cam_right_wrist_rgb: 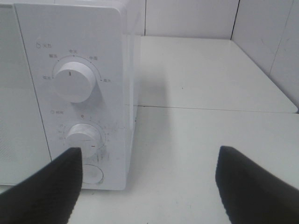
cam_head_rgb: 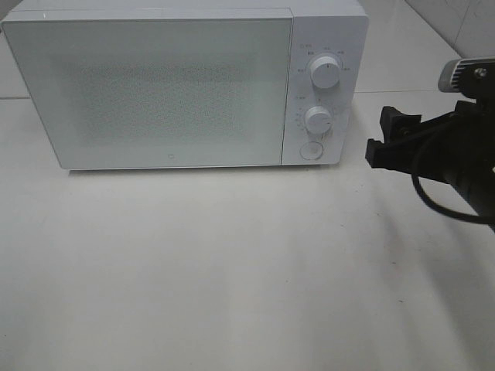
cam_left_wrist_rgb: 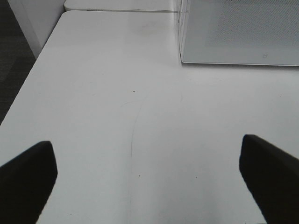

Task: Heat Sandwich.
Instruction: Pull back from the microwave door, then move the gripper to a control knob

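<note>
Jaws stand open and empty on both arms. High view: the microwave [cam_head_rgb: 155, 85] door is shut; the sandwich shows nowhere, presumably inside. Left wrist view: the left jaws hang over the bench [cam_left_wrist_rgb: 117, 107]. Right wrist view: the lower knob [cam_right_wrist_rgb: 83, 136], likely the timer, should be centred squarely between the right jaws before they close and turn, clear of the button [cam_right_wrist_rgb: 96, 173].
</note>
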Motion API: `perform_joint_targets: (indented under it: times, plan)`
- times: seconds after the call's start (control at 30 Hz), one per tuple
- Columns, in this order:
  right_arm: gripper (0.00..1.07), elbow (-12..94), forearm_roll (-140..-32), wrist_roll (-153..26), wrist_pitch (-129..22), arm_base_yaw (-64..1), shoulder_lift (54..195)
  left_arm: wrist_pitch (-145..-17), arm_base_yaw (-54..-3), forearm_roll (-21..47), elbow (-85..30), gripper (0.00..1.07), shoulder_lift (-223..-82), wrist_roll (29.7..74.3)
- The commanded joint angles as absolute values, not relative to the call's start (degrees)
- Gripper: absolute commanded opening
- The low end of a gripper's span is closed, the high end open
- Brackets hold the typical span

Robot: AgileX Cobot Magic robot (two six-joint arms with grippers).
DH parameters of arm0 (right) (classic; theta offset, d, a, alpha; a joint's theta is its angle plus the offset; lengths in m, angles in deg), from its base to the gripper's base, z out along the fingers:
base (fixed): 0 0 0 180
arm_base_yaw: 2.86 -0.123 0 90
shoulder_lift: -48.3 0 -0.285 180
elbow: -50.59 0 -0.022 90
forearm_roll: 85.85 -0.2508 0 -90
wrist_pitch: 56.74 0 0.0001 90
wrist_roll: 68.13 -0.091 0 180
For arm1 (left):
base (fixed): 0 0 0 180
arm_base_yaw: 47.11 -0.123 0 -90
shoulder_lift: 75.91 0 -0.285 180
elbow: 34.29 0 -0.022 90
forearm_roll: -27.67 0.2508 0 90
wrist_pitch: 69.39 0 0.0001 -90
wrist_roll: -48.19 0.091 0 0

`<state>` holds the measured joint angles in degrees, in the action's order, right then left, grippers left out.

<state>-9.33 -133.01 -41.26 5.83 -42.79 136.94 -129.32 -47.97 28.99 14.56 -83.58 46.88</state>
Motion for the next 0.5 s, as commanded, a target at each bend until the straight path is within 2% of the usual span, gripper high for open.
perform_joint_targets:
  times: [0.03,0.27,0.5]
  plan:
    - [0.76,-9.33,-133.64,-40.69,10.36,-45.03,138.60,-128.80,-48.14,28.82,14.68,1.00,-82.21,46.99]
    - [0.77,-7.44,-137.88,-47.05,14.66,-49.21,145.82,-128.80,-48.14,28.82,14.68,1.00,-82.21,46.99]
    - [0.77,-3.60,-137.65,-49.05,11.22,-49.27,150.17,-128.80,-48.14,28.82,14.68,1.00,-82.21,46.99]
